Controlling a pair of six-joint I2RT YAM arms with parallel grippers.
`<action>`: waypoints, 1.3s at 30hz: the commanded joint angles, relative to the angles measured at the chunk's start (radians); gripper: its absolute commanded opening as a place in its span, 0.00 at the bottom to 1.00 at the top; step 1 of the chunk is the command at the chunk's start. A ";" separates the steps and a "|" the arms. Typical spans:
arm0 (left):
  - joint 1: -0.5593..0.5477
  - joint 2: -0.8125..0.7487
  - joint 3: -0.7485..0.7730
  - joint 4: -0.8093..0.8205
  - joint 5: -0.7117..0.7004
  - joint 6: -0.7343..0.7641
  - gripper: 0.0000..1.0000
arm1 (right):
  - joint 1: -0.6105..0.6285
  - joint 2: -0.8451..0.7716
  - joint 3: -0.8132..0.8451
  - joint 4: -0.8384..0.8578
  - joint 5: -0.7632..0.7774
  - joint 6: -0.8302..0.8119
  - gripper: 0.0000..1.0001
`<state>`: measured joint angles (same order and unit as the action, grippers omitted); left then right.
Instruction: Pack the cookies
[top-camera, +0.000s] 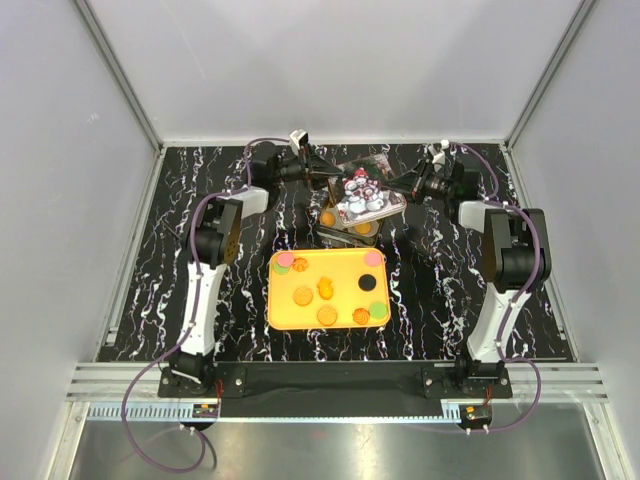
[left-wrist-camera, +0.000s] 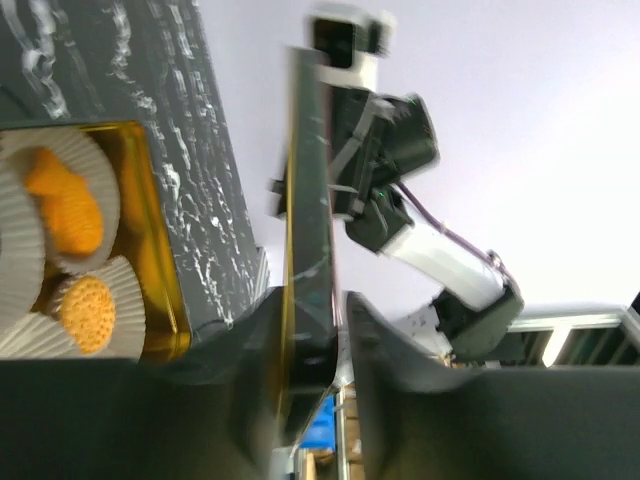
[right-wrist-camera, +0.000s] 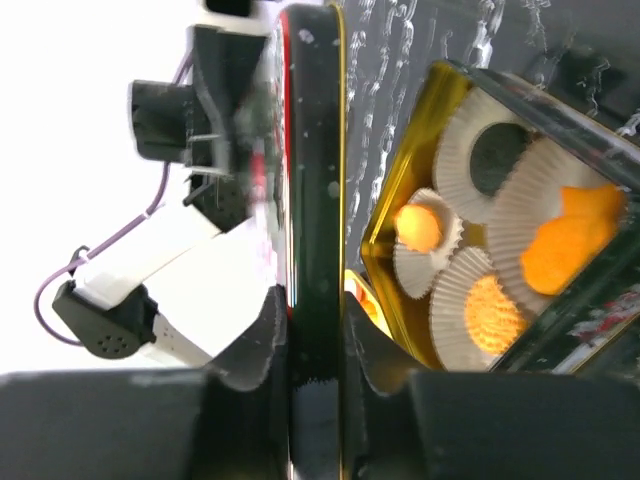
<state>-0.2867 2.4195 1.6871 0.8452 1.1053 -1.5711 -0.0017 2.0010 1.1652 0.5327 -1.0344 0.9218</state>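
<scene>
Two grippers meet over the back of the bench (top-camera: 150, 270) in the top view. The left gripper (top-camera: 322, 180) and the right gripper (top-camera: 400, 190) each hold one end of a patterned lid (top-camera: 368, 197), which sits tilted above an open tin (top-camera: 340, 236). Just in front of the tin lies a yellow tray (top-camera: 275, 300) with loose cookies (top-camera: 326, 316) spread across it: mostly orange, one black, and pink and green ones near the corners.

From the left wrist, the left gripper (left-wrist-camera: 315, 320) is narrowed onto the lid (left-wrist-camera: 308, 180), seen edge-on as a dark strip with a gold rim, one finger on each face. To the left is the gold wall of the tin (left-wrist-camera: 150, 230), holding white paper cups (left-wrist-camera: 20, 190); two cups carry orange cookies (left-wrist-camera: 85, 312). The right arm (left-wrist-camera: 430, 250) shows beyond the lid.

From the right wrist, the right gripper (right-wrist-camera: 315, 315) pinches the lid (right-wrist-camera: 312, 150) in the same way, its fingers pressed to both faces. The tin (right-wrist-camera: 400, 190) lies to the right with its paper cups (right-wrist-camera: 495, 150); three hold orange cookies (right-wrist-camera: 485, 312) and one is dark inside, though whether that is a cookie is unclear. The left arm (right-wrist-camera: 170, 250) is blurred behind the lid.
</scene>
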 joint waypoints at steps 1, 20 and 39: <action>-0.008 -0.049 0.039 -0.062 -0.002 0.055 0.40 | 0.012 -0.067 -0.039 0.067 0.040 -0.003 0.09; 0.057 -0.425 -0.144 -0.948 -0.622 0.736 0.66 | 0.081 0.044 -0.252 0.713 0.387 0.384 0.00; -0.029 -0.442 -0.524 -0.710 -0.665 0.568 0.35 | 0.154 0.125 -0.331 0.888 0.649 0.430 0.00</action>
<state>-0.2943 2.0171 1.1625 0.0017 0.4530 -0.9691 0.1532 2.1242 0.8223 1.2606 -0.4255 1.3453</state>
